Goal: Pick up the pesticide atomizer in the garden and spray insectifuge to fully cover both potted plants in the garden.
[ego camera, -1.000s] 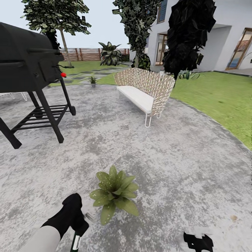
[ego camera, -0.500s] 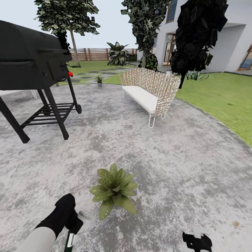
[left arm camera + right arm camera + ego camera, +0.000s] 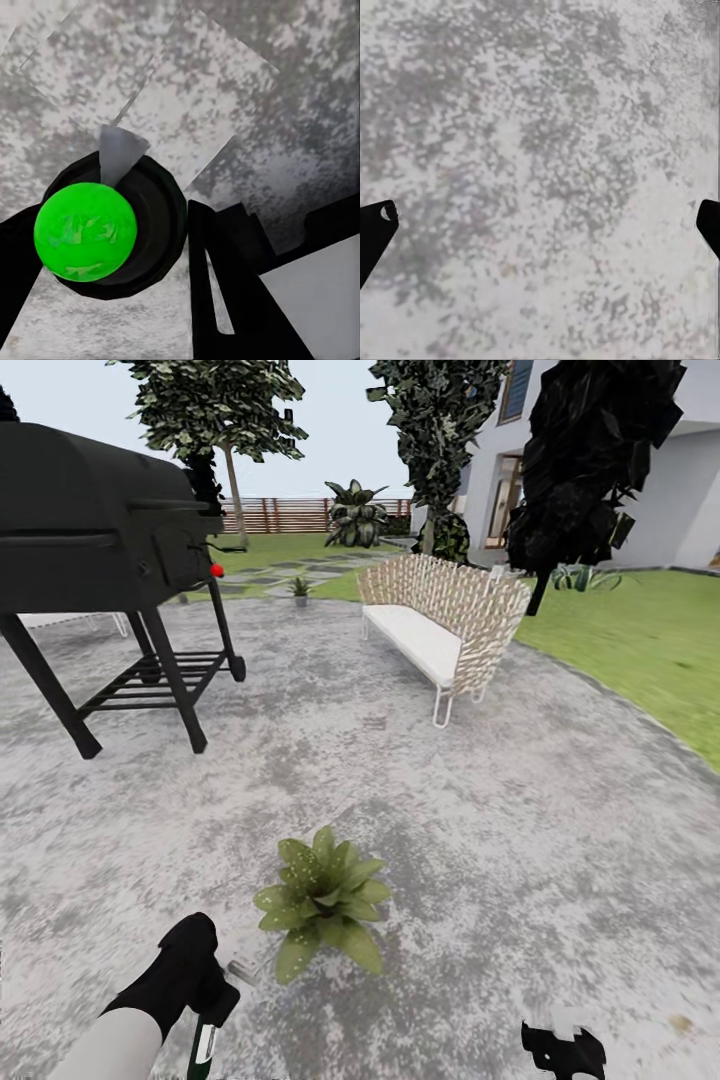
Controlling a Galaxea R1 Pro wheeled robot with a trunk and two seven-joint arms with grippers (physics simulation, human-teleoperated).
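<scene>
Now the pesticide atomizer (image 3: 203, 1048) sits in the left gripper (image 3: 215, 1010), low down and just beside the near potted plant (image 3: 320, 900). I think it is held there so its pale nozzle (image 3: 241, 967) points at the leaves. In the left wrist view the bottle (image 3: 112, 225) shows from its end, with a bright green round part in the middle and a dark finger (image 3: 225, 292) right against its side. So the fingers are closed around the bottle.

Tiny whitish specks (image 3: 297, 877), the insectifuge, dot some leaves of this plant. It looks partly covered, though I cannot say if it is fully done.

A second small plant (image 3: 300, 589) stands far off, at the far edge of the patio (image 3: 520, 810). It is too small to be sure it is the other one. That makes two plants and one bottle.

The right gripper (image 3: 563, 1050) hangs low near the ground with nothing in it. In the right wrist view its two fingertips (image 3: 375, 225) sit far apart over bare paving, so it is wide open.

Further out I count one black grill (image 3: 90, 530), one wicker bench (image 3: 445, 620) with a white seat, one wooden fence (image 3: 290, 515), the lawn (image 3: 640, 630) and one house (image 3: 660, 480).
</scene>
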